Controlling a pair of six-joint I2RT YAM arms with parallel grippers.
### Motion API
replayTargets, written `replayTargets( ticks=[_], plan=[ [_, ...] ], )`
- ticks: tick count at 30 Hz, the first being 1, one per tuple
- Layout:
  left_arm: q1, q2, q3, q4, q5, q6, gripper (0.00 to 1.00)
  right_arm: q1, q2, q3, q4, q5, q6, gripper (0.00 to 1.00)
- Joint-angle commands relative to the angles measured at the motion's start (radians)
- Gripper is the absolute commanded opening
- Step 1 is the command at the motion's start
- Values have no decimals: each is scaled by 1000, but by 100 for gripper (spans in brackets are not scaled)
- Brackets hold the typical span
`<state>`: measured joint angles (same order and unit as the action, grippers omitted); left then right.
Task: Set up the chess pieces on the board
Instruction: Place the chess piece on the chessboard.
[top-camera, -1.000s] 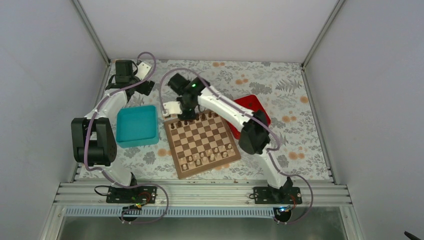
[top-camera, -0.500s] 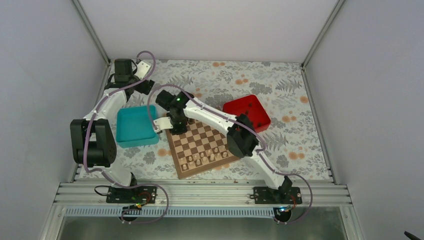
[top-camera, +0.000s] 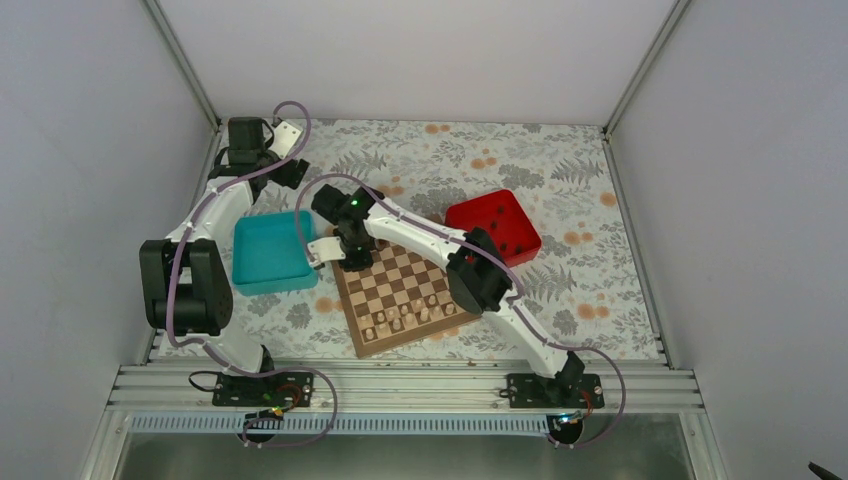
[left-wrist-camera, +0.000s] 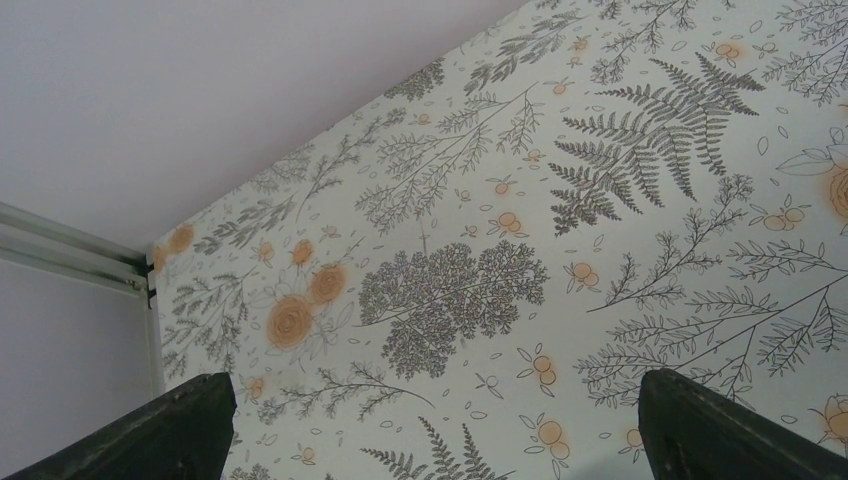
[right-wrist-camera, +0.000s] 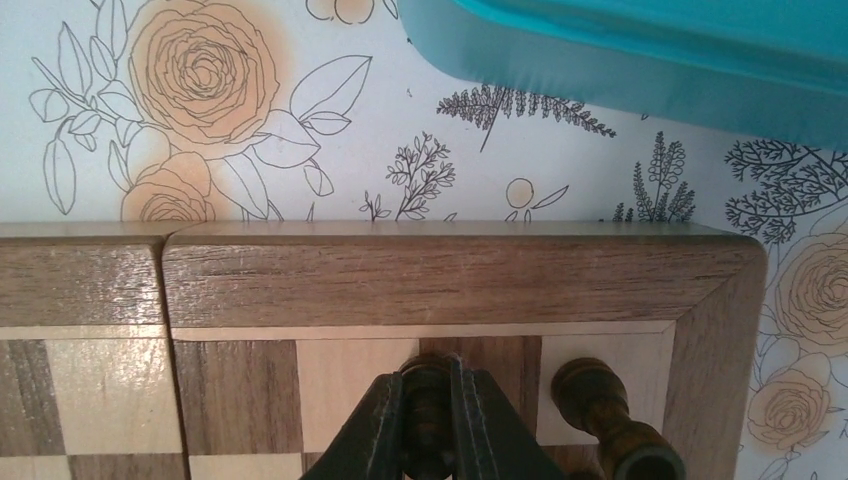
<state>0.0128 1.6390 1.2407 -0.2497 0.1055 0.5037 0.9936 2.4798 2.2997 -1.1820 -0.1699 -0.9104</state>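
The wooden chessboard (top-camera: 405, 292) lies in the middle of the table. Pale chessmen (top-camera: 415, 315) stand along its near rows. My right gripper (top-camera: 347, 258) is at the board's far left corner, shut on a dark brown chess piece (right-wrist-camera: 428, 420) over a dark square by the tan border (right-wrist-camera: 400, 280). A second dark piece (right-wrist-camera: 600, 415) stands on the light corner square right beside it. My left gripper (left-wrist-camera: 430, 425) is open and empty above the flowered cloth at the table's far left (top-camera: 262, 150).
A teal tray (top-camera: 272, 250) sits just left of the board, its edge showing in the right wrist view (right-wrist-camera: 640, 60). A red tray (top-camera: 495, 225) holding dark pieces sits right of the board. Grey walls enclose the table.
My right arm came lower at the board's far left corner. The left arm has not moved.
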Motion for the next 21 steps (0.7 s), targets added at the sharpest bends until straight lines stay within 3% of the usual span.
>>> replayTargets(
  ticks=[1, 21],
  plan=[
    [-2, -28, 8, 6, 22, -16, 100, -3, 13, 15, 14, 7, 13, 9],
    [-2, -27, 5, 7, 34, -18, 100, -24, 8, 6, 42, 33, 8, 9]
  ],
)
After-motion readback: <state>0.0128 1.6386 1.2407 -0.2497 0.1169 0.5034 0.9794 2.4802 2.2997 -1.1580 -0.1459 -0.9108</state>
